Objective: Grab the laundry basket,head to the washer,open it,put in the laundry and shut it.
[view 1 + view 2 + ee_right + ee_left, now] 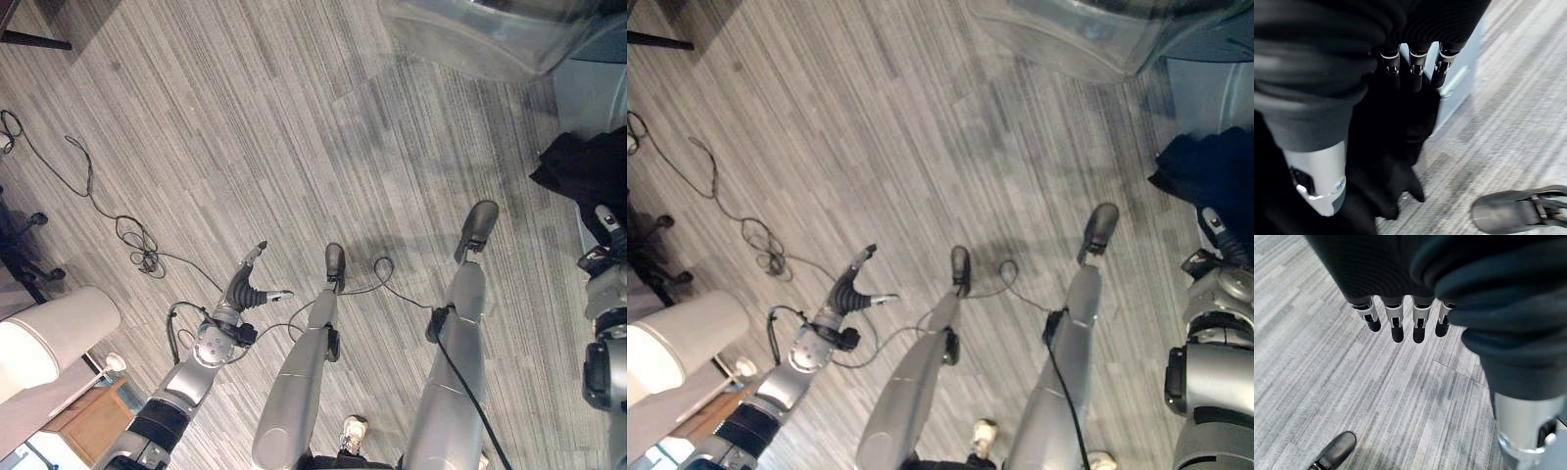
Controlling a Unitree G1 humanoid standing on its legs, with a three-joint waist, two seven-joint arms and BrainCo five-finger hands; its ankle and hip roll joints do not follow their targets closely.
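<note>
My right hand (pixel 1400 68) has its fingers straight against the dark laundry (pixel 588 171), gripping nothing yet; that heap hangs at the washer (pixel 598 88) by the floor's far right edge. My left hand (pixel 250 289) hangs relaxed, empty. I should curl round the cloth's bulk before lifting.

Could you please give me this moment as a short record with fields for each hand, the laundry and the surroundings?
left hand: open, fingers straight over bare floor, holding nothing
right hand: against the dark laundry; grip unclear
laundry: black cloth bunched by the robot's right side, next to a grey-blue panel
washer: a translucent rounded door shows ahead, to the right
other: white cylindrical bin to the robot's left; a person's shoe behind the robot
</note>
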